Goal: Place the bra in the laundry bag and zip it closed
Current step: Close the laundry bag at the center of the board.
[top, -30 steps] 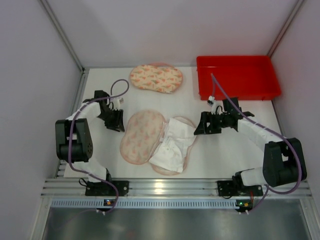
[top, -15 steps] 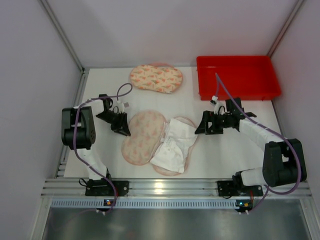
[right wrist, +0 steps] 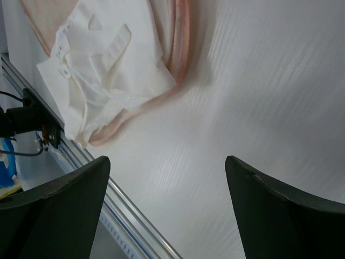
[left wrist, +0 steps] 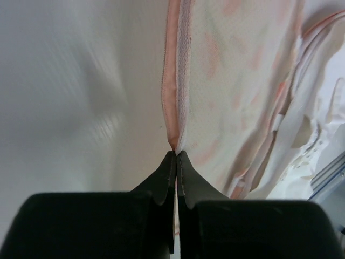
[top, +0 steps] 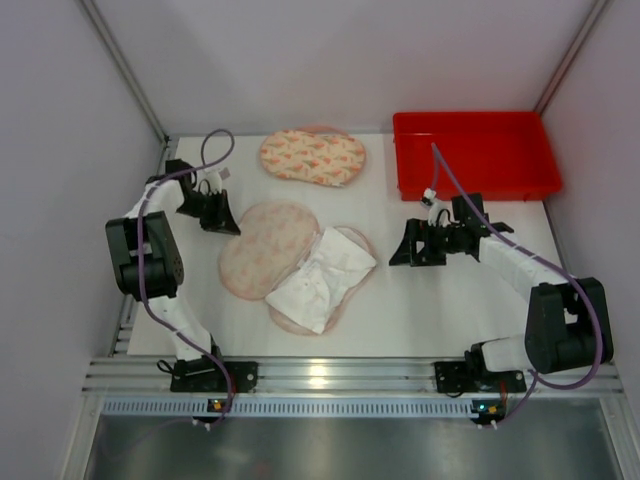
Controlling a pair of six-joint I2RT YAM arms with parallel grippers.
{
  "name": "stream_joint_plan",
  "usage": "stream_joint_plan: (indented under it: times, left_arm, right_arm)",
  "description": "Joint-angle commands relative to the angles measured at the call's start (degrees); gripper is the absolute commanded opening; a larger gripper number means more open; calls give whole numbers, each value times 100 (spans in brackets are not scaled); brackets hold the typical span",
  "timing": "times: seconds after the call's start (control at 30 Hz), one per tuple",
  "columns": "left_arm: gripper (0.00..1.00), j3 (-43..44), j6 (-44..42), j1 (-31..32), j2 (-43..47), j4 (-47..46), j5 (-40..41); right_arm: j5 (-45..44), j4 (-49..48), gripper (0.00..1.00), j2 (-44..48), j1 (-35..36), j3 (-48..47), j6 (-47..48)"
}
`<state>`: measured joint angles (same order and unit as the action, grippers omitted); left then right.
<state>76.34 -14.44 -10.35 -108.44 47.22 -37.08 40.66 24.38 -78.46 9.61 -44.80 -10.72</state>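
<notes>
The laundry bag (top: 262,250) is a pink patterned clamshell lying open on the table, its lid half to the left. A white bra (top: 320,282) lies on its right half. My left gripper (top: 228,226) is shut on the bag's left zipper edge (left wrist: 175,97), pinching the pink rim between its fingertips (left wrist: 186,167). The bra also shows in the right wrist view (right wrist: 102,70), on the bag's pink rim (right wrist: 180,38). My right gripper (top: 400,250) is open and empty, to the right of the bag, above bare table (right wrist: 172,178).
A second patterned bag (top: 313,157) lies at the back centre. A red tray (top: 476,153) stands at the back right. The metal rail of the table's near edge (right wrist: 129,216) shows in the right wrist view.
My left gripper has pulled back and to the left, dragging the bag and bra with it to the left and turning them. The right arm has barely moved.
</notes>
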Motion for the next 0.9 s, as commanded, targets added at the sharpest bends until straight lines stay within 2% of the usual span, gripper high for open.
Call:
stream_joint_plan:
  times: [0.0, 0.17, 0.27, 0.37, 0.5, 0.7, 0.87]
  left_arm:
    - [0, 496, 116, -55, 508, 85, -334]
    - [0, 374, 283, 155, 1061, 86, -861]
    - [0, 189, 362, 533, 1474, 85, -810]
    - [0, 14, 643, 990, 1773, 85, -766]
    - [0, -215, 898, 1963, 2116, 77, -608]
    - [0, -724, 1426, 3150, 1740, -116, -783]
    - [0, -1077, 2479, 4057, 1099, -1126, -318]
  right_arm:
    - [135, -118, 89, 58, -64, -223, 9]
    - [196, -197, 89, 58, -73, -152, 17]
    - [231, -179, 89, 41, -82, -161, 26]
    - [249, -197, 89, -12, -73, -161, 17]
    - [302, -232, 89, -126, -73, -187, -26]
    - [302, -267, 89, -214, -82, -205, -62]
    - [223, -302, 89, -284, -82, -240, -27]
